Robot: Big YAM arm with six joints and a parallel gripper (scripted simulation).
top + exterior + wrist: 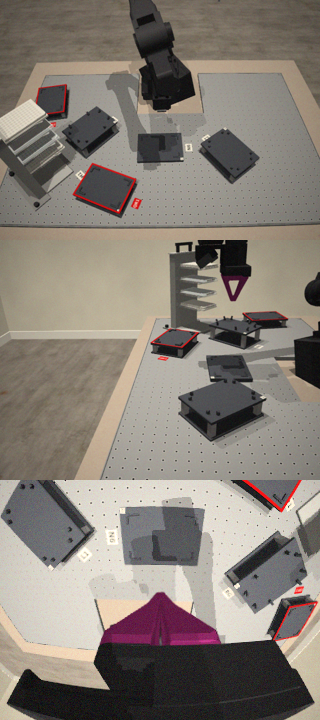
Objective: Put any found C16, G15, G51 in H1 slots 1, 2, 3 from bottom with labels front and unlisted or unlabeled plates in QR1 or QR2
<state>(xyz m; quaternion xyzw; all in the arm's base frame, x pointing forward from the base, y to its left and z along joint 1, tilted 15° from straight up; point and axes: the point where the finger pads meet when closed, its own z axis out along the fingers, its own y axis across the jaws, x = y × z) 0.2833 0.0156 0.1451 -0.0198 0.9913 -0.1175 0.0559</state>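
Note:
The plate hotel H1 stands at the left edge of the table and also shows in the exterior view. All its shelves hold a plate. The top plate is white. The three below it look clear or grey. No ID label is readable. My gripper has magenta fingers, is shut and holds nothing. It hangs high above the middle of the table, just behind the recovery nest N6. In the top view the arm hides it.
Quarantine nests QR1 and QR2, red-edged, carry nothing. The pegged regrip nest, N6 and the landing nest at the right also carry nothing. The arm's base block stands at the back middle.

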